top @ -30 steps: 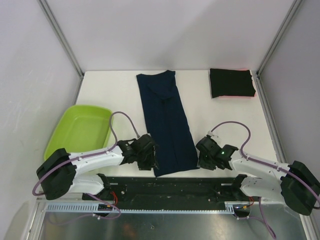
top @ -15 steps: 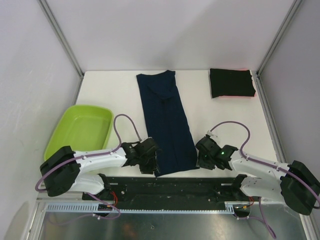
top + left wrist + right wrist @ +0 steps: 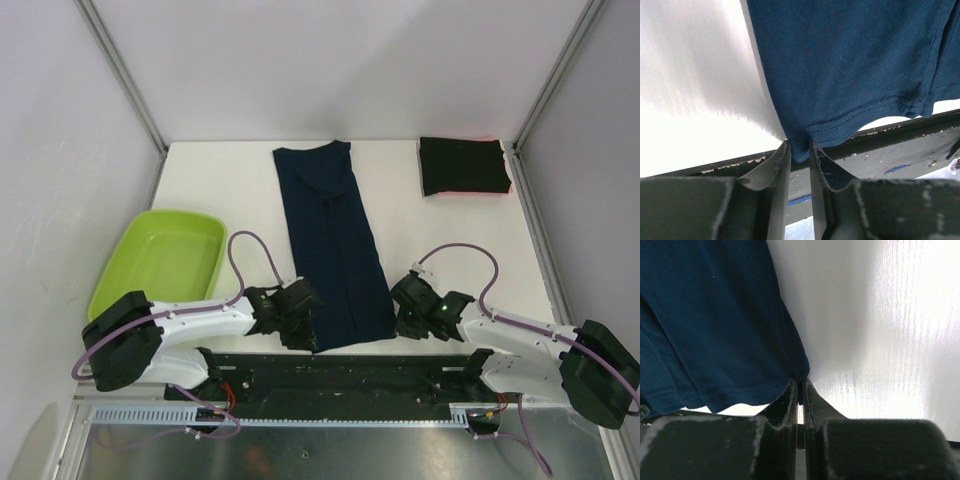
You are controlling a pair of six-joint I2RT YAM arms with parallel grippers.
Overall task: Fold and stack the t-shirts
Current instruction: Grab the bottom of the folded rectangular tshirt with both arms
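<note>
A dark navy t-shirt (image 3: 335, 240) lies folded into a long strip down the middle of the white table (image 3: 450, 250). My left gripper (image 3: 308, 328) is at its near left corner. In the left wrist view the left gripper (image 3: 799, 149) is shut on that corner of the navy t-shirt (image 3: 850, 60), with cloth filling the narrow gap. My right gripper (image 3: 400, 318) is at the near right corner. In the right wrist view the right gripper (image 3: 800, 385) pinches the hem corner of the navy t-shirt (image 3: 705, 315), its jaws almost together. A folded black t-shirt (image 3: 462, 165) rests at the back right, with a red-pink edge (image 3: 470, 193) beneath it.
A lime-green tub (image 3: 165, 260) stands on the left side of the table, beside the left arm. The black mounting plate (image 3: 340, 370) runs along the near edge just in front of both grippers. Metal frame posts (image 3: 125, 75) rise at the back corners.
Both grippers have closed down onto the near corners of the navy t-shirt. The left gripper has also crept a little nearer to the table's front edge.
</note>
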